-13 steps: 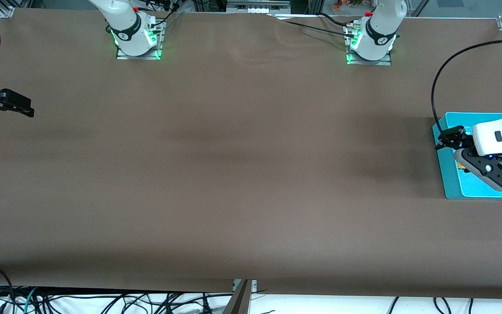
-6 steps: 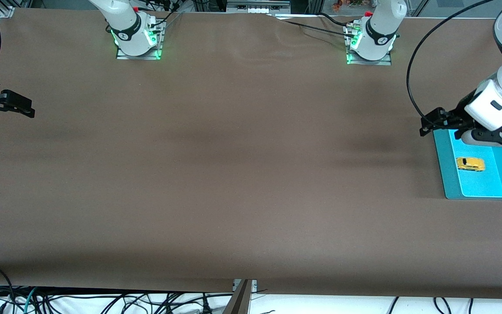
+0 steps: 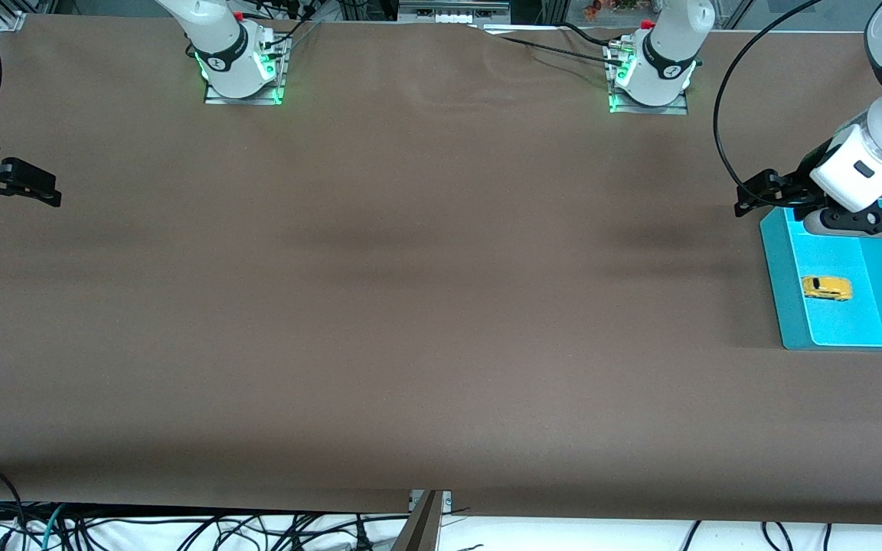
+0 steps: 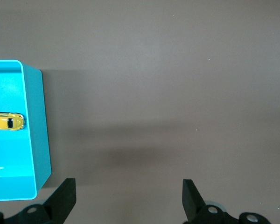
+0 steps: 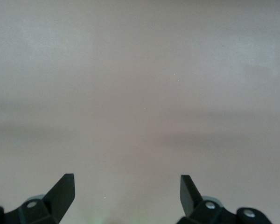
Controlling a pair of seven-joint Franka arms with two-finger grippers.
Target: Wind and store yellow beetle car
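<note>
While the yellow beetle car (image 3: 826, 288) lay in the teal tray (image 3: 785, 306) at frame right, the left tool (image 3: 854, 222) hung spread and empty above it (the right tool (image 3: 27, 187), equally empty, waited at frame left).

**Lighting and picture quality: even overhead light, soft shadows**

Illumination is diffuse and moderate. Broad soft shadow bands cross the brown table (image 3: 410, 306). A faint shadow lies beneath the left gripper (image 4: 128, 198), beside the teal tray (image 4: 35, 135). The right wrist view is paler and washed out. The green base lights (image 3: 615, 99) glare slightly.
</note>
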